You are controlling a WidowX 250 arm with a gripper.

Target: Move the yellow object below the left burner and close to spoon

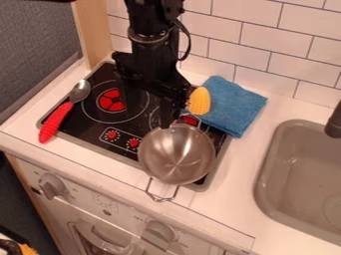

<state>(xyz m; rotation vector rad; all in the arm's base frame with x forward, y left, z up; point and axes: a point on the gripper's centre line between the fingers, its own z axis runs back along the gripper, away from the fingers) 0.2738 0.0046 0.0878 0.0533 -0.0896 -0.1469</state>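
Just outside the widely spread, empty gripper (152,99), the yellow corn (200,101) by the blue cloth (234,105).

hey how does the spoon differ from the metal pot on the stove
The spoon is slim with a red grip, while the pot is wide and round with bare metal handles. The spoon lies along the picture-left side of the stove, while the pot sits toward its right. Both have shiny metal.
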